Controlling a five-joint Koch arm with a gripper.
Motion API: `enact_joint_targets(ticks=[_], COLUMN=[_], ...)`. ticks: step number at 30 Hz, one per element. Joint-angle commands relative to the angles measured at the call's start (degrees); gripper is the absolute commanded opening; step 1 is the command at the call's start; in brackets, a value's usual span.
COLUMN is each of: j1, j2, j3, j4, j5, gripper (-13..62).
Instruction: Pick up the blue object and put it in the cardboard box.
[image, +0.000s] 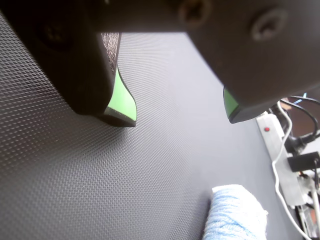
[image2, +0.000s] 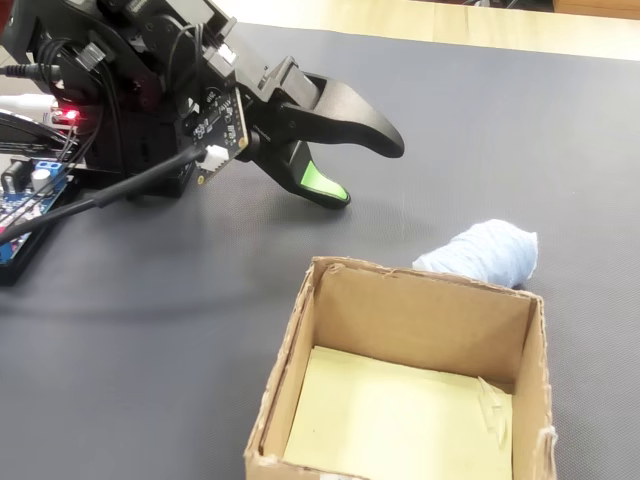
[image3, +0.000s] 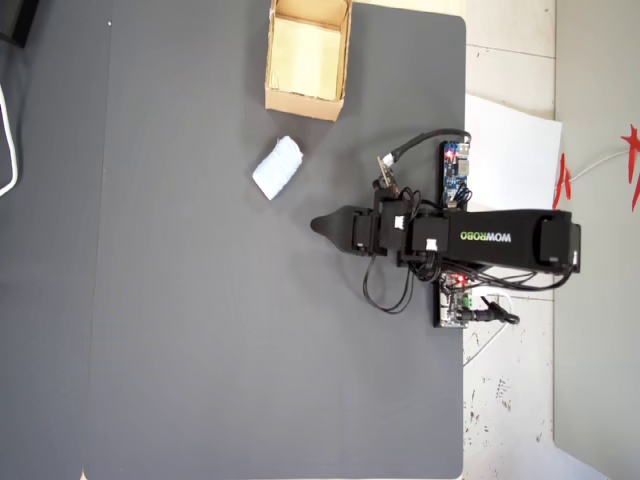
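The blue object (image2: 485, 252), a pale wrinkly wad, lies on the dark mat just behind the cardboard box's (image2: 420, 290) far wall. From overhead the blue object (image3: 277, 167) sits below the cardboard box (image3: 340, 60), which stands open and holds nothing, its inside pale yellow. My gripper (image2: 365, 170) hovers low over the mat, open, left of the wad and apart from it. In the wrist view the gripper (image: 179, 114) shows two green pads (image: 122, 100) with bare mat between them; the blue object (image: 235, 212) is at the bottom right, outside the jaws.
A white power strip (image: 272, 135) with cables lies at the mat's edge in the wrist view. Circuit boards (image3: 455, 170) and wires crowd the arm's base. A white sheet (image3: 510, 140) lies beside the mat.
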Motion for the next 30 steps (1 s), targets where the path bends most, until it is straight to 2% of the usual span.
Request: enact_joint_targets(ticks=[1,17,30], j1=[-0.4,-0.3,1.3], j2=[4.8,4.7,1.4], j3=[2.2,0.6,-16.3], j4=[5.8,-1.1,4.2], j5=[2.6,-0.7,-13.4], gripper=[34.5,34.6,34.5])
